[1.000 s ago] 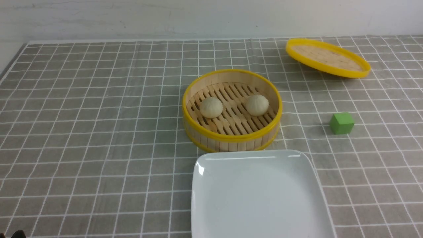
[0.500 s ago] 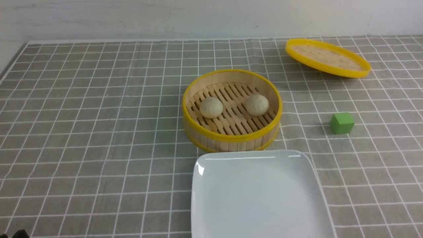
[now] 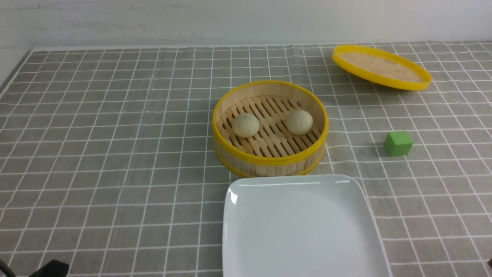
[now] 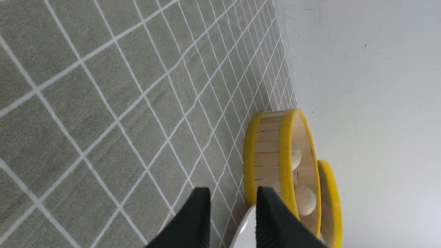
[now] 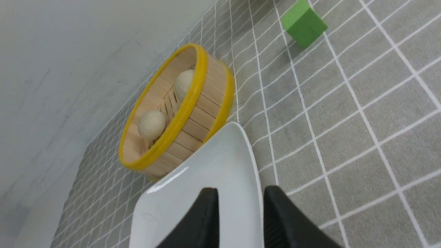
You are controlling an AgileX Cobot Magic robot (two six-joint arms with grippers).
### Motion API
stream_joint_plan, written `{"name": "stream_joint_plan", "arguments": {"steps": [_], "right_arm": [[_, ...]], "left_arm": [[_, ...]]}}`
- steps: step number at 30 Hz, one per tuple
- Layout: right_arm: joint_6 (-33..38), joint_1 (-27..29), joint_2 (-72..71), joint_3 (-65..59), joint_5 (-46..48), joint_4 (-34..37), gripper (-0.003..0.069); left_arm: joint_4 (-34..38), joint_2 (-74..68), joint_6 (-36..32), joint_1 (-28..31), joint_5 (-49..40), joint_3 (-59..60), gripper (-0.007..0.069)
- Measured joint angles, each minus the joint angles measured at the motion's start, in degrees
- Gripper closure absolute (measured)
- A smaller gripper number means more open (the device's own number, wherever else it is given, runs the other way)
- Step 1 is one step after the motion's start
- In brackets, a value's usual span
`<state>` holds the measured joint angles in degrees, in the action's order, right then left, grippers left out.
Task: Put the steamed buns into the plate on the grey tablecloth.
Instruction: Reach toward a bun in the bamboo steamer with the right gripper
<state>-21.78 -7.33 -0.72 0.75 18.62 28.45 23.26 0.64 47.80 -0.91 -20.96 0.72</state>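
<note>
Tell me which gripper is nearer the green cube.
Right. The right gripper sits at the near right edge, same side as the green cube; the left gripper is at the near left corner, across the plate.

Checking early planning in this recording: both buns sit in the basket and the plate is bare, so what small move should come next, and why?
Probably reach the left gripper forward over the steamer basket toward the left bun. It and the right bun lie in the basket, the plate is bare, and that gripper's fingers stand apart, holding nothing.
</note>
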Motion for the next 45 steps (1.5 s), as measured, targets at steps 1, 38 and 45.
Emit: {"name": "stream_joint_plan", "arguments": {"steps": [1,38,45], "right_arm": [[0.44,0.00,0.00,1.13,-0.40,-0.75,0.0498],[26.97,-15.40,112.04,90.40,24.58,-13.60,0.0277],[25.72,-15.40,126.31,107.57,26.80,-18.56,0.0284]], "left_arm": [[0.00,0.00,-0.97,0.00,-0.99,-0.77,0.0425],[-7.08,-43.43,-32.02,0.00,-28.31,-29.39,0.0360],[-7.08,-43.43,-32.02,0.00,-27.75,-29.39,0.0357]]}}
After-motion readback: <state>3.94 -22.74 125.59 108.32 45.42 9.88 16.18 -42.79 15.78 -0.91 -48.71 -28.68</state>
